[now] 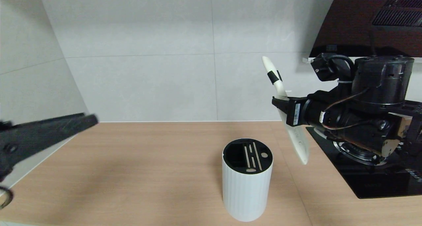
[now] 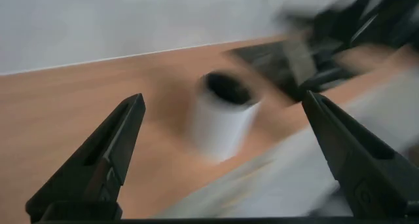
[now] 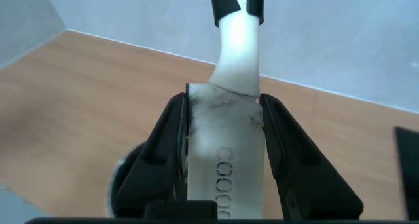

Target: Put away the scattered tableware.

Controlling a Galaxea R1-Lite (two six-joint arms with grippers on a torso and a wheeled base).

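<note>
- Up in the air on the right side, the right gripper, clamped on a white paddle.
- Two black fingers pressed on the paddle's edges, about halfway along it.
- Tilted paddle: thin handle with a black band pointing up toward the wall, wide flat end pointing down.
- Wide end hanging over the worktop, right by the left edge of the black cooktop.
- Upright on the worktop, a white holder, round, with ribbed sides and a black top.
- In that black top, one big square hole, some thin slots and a few small round holes.
- Paddle to the right of the holder and higher than it, near but apart, not in any hole.
- Low at the far left, the left gripper, with its two dark fingers spread far apart and nothing between them.
- Well apart from the holder, over the left end of the worktop.
- From the left wrist, holder blurry, out past the spread fingers.
- Round burner on the black cooktop, partly hidden behind the right arm.
- Dark hood on the wall above the cooktop.
</note>
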